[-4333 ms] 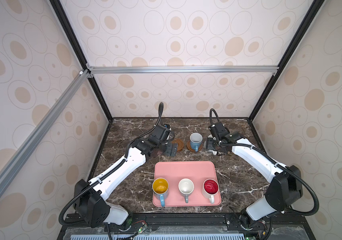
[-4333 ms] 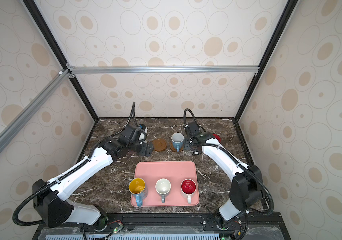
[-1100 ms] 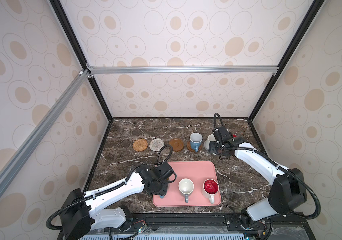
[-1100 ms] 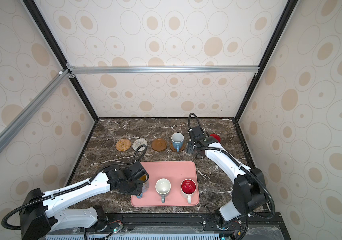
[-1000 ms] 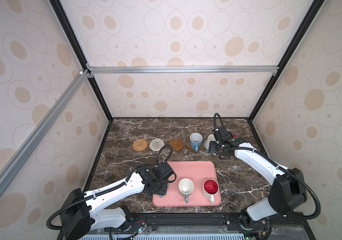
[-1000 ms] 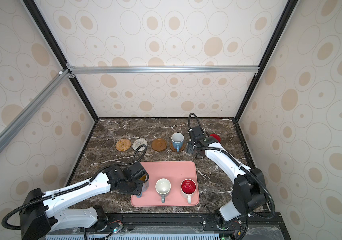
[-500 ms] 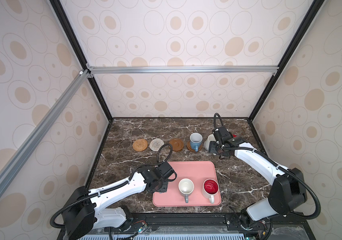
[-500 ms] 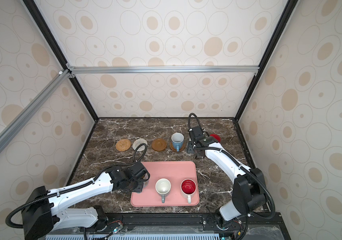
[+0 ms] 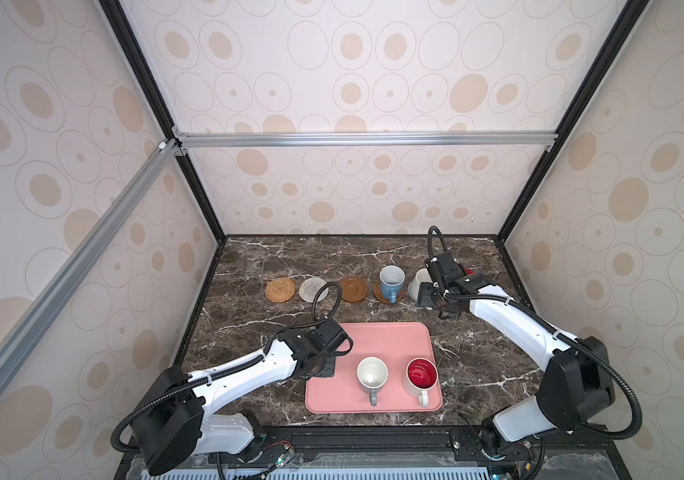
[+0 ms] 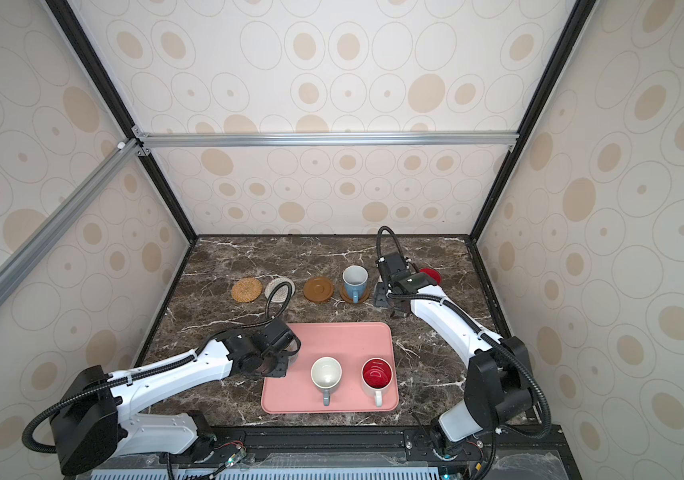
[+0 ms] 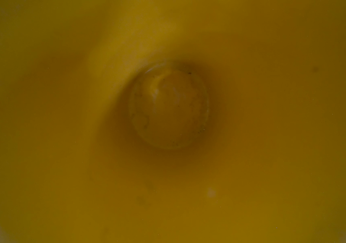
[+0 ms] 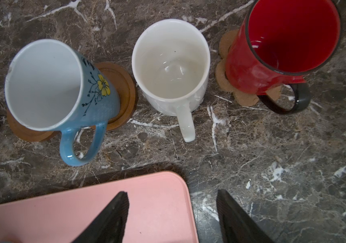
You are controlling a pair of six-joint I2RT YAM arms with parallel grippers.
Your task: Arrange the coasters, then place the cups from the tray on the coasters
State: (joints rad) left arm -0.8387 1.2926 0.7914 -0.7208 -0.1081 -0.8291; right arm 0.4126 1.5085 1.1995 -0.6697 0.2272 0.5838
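The left fingers [image 9: 323,368] point down into the yellow-lined mug [image 11: 168,105], lifted off its place at the 8 o'clock corner of the pink tray [image 9: 394,332]. They have clenched on its wall. The right fingers [image 12: 109,218] are spread with nothing between them, above the tray's 1 o'clock corner. By my count the task is about half done. The light blue mug [image 9: 391,280] stands on a brown ridged disc [image 12: 123,88]. The red mug [image 12: 283,42] stands on the paw-shaped coaster [image 12: 243,96], and the white mug [image 12: 171,63] between them hides whatever is under it. The rattan coaster [image 9: 281,289], the cream woven coaster [image 9: 313,289] and the second brown disc [image 9: 353,289] lie bare toward 11 o'clock. The grey mug [image 9: 372,374] and the red-lined mug [image 9: 421,374] wait on the tray. The left arm lies low from 7 o'clock with its wrist turned down. The right arm stretches from 5 o'clock to the row at 1 o'clock.
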